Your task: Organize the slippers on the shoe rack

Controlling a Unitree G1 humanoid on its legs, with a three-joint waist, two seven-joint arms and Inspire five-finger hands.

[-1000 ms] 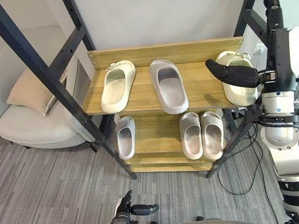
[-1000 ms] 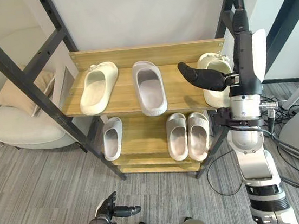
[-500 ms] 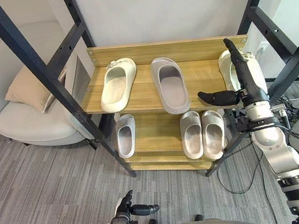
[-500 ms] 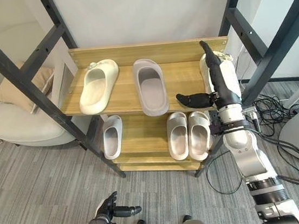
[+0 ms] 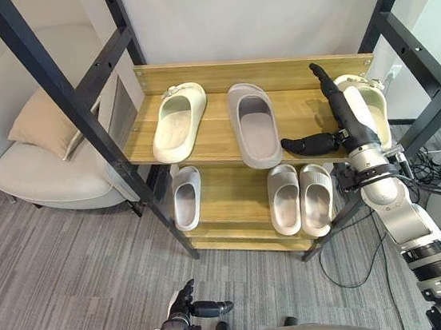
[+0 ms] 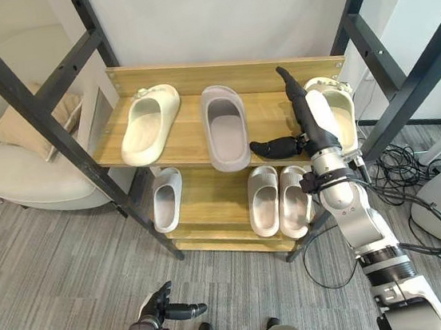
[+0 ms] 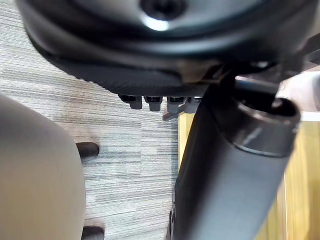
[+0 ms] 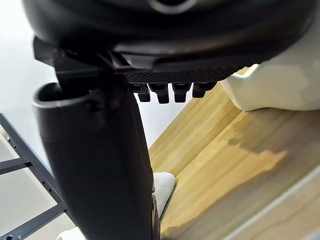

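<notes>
Left eye view — right hand (image 5: 349, 114) flat beside slipper (image 5: 376, 106) at shelf (image 5: 299, 115) end.

slippers (image 5: 179, 122) (image 5: 253, 125) (image 6: 343, 118) (image 5: 185, 199) (image 5: 285, 199) (image 5: 315, 197): six, three upper, three lower. shoe rack (image 5: 257, 72): one. armchair (image 5: 45, 174): one. cushion (image 5: 38, 123): one.

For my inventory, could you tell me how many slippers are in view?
6. Top shelf: cream slipper, grey slipper, cream slipper by the right hand. Lower shelf: grey slipper left, pair right.
</notes>
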